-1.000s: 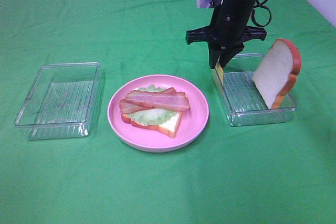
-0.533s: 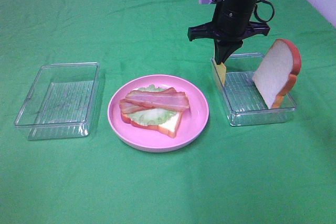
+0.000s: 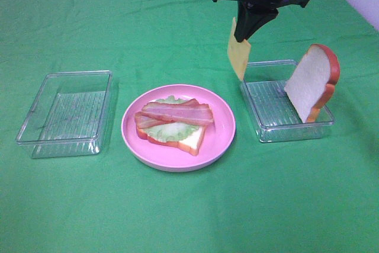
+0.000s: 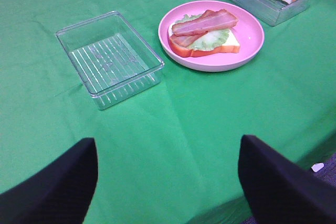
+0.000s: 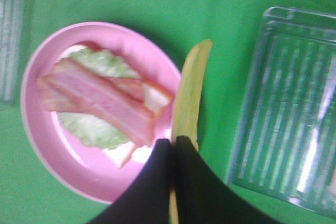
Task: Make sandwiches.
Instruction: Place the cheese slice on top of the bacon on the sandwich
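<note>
Cheese slice [image 3: 238,56], exterior high view: pinched in my right fingers [image 3: 244,35], hanging below them, above the tray [image 3: 267,124] edge. Left wrist view: my left fingers [image 4: 168,174] spread wide, empty; plated sandwich [image 4: 205,34] well beyond them. Right wrist view: fingers [image 5: 172,153] clamp the cheese edge-on, sandwich beside.

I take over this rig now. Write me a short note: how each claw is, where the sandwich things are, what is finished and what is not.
Right claw: shut on the cheese slice, which hangs in the air between the right tray and the pink plate.
Left claw: open, holding nothing, back at the table's near edge.
On the plate: bottom bread slice, lettuce, bacon strips on top.
Top bread slice leans upright in the right tray. Left tray holds nothing.
Done: bread, lettuce, bacon stacked; cheese picked up.
Left: lay cheese on the bacon, then add the top bread slice.
</note>
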Controlling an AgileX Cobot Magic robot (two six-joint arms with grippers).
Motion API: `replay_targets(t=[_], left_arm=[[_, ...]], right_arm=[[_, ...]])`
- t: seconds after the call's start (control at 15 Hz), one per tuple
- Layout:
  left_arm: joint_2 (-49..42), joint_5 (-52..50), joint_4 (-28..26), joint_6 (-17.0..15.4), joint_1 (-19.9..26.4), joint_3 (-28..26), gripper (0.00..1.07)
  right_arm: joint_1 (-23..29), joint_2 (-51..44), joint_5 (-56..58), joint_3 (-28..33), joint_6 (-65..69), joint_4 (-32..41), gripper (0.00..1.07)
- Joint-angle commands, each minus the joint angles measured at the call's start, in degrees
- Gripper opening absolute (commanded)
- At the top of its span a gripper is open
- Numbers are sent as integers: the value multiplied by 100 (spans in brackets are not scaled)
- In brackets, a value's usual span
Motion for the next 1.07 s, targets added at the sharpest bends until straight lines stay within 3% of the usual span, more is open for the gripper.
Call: replay_targets(t=[0.07,0.2,0.4,0.73,0.93,1.07], left_arm=[[-34,-69,17,0,-11,11,72],[-34,-69,17,0,-11,11,72],[-34,-69,17,0,-11,11,72],[-34,-69,17,0,-11,11,72],[-34,-69,17,0,-11,11,72],[-34,-69,17,0,-11,11,72]], right_arm=[[52,-52,309,29,-607,1117,0],[258,-46,212,281,-911,1639,0],[768,149,-155,716,-1054,1851,0],[1049,647,-831,728,-1043,2051,0],[1043,699,-1054,728,-699,1530,0],[1043,716,-1134,733,-138,670,0]])
